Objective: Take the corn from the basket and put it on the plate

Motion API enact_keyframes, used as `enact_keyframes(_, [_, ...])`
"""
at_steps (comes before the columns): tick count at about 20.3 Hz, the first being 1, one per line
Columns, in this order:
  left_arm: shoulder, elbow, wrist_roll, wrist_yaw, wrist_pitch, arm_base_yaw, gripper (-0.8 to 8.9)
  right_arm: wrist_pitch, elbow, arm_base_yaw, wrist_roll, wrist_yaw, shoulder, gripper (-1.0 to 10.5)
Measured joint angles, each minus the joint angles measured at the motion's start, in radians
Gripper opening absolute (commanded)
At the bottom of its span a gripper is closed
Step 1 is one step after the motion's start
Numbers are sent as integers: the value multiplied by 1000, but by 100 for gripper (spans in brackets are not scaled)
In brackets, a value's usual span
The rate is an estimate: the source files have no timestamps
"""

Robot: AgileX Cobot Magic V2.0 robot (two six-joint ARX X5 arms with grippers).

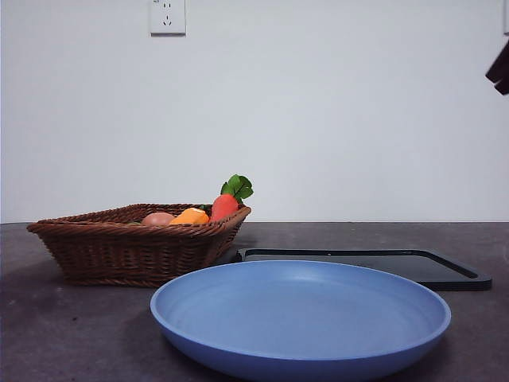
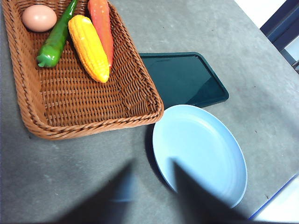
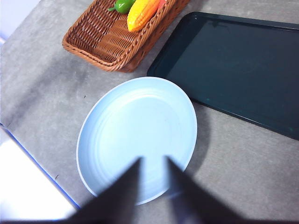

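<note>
Inside the basket (image 2: 88,100), at twelve o'clock, lying untouched: corn (image 2: 88,47); leaving plate (image 2: 201,149) bare; both grippers, left gripper (image 2: 149,186) and right gripper (image 3: 153,184), hovering nearly closed, holding nothing.

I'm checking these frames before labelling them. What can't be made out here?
- Front view: most of the corn is hidden behind the basket wall; the green pepper doesn't show at all.
- Left wrist view: the carrot top is cut off by the picture edge.
- Right wrist view: the basket's far part and the tray corner are cut off.
- Front view: only the black tip of the right gripper shows.
</note>
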Motion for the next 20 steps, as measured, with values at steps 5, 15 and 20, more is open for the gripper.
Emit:
enact_keyframes(5, [0, 0, -4, 0, 0, 0, 421, 0, 0, 1, 40, 14, 21, 305])
enact_keyframes(15, [0, 0, -4, 0, 0, 0, 420, 90, 2, 85, 59, 14, 370, 304])
enact_keyframes(20, [0, 0, -4, 0, 0, 0, 419, 189, 2, 134, 60, 32, 592, 288])
